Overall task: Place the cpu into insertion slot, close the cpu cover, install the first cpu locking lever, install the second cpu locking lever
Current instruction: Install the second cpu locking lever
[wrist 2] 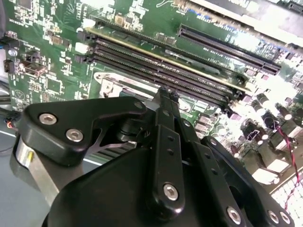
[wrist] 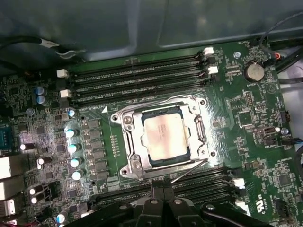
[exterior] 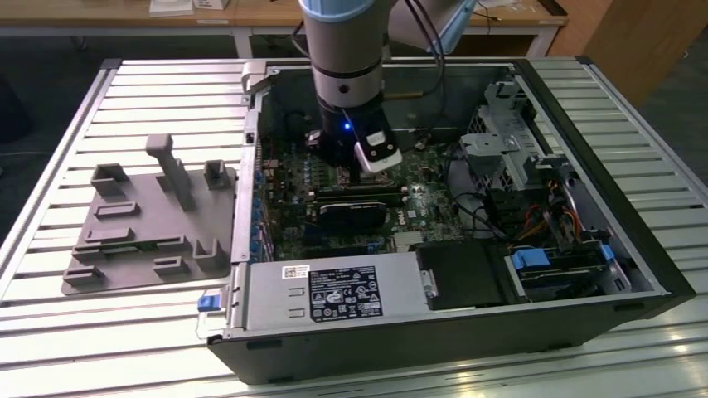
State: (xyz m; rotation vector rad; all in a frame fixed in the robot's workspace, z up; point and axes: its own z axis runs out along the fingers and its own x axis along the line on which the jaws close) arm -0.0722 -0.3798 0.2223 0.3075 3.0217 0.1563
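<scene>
- Your gripper sits with its fingertips pressed together and nothing between them, low over the board, just at the edge of the socket.
- In the second wrist view the closed tips hang close above the silvery frame, near the memory slots; a small sideways drift could scrape those slots or their clips.
- The cpu already lies in the insertion slot, and the cover looks closed down around it, the chip showing through its cut-out.
- One thin lever stands out at a slant from the frame's near side. It looks unlatched, though I can't be sure from this angle.
- If you press that wire off-centre, closed tips may slip off it and hit the board components beside the socket.
- If the cover is not fully seated, forcing a lever could bend the frame or load the chip unevenly.
- In the exterior view the arm reaches deep into the case; watch its clearance against the walls and cables.
</scene>
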